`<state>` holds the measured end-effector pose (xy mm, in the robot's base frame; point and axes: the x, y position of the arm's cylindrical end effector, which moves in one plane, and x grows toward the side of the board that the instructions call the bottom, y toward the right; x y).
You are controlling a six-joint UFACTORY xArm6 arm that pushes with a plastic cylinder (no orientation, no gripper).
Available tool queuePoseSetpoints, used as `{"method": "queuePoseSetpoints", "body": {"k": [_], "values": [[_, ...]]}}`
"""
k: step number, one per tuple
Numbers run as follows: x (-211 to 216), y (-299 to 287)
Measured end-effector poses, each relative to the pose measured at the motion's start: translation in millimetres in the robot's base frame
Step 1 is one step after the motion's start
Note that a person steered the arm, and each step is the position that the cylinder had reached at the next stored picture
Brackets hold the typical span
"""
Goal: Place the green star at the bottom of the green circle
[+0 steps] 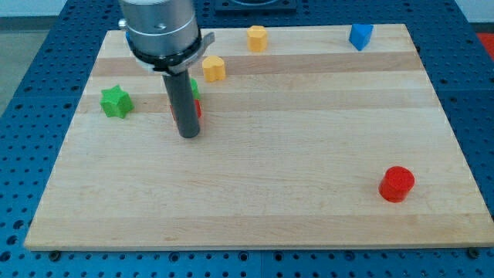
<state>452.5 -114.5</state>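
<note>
Seven or more blocks show at least in part on the wooden surface [255, 201]. My arm carries no hand, so nothing opens, closes or clamps; it ends in a dark rod, and my tip [189, 136] rests on the boards left of centre, holding nothing. The green star [116, 101] lies near the left edge, apart from my tip and towards the view's left of it. Just behind the rod, a green block [195, 89] peeks out at its right side, mostly hidden, so I cannot tell its shape. Below that, a red block [197, 110] shows as a sliver against the rod; whether it touches I cannot tell. One yellow block [214, 68] sits just right of the rod's housing, another yellow block [256, 37] near the top edge. A blue block [360, 35] lies at top right, and a red cylinder [397, 184] at lower right.
</note>
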Motion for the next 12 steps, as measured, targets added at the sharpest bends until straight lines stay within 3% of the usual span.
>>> {"method": "queuePoseSetpoints", "body": {"k": [2, 4, 5, 7, 12], "values": [[13, -99], [-29, -186], [-43, -190], [-58, -150], [-69, 47]]}}
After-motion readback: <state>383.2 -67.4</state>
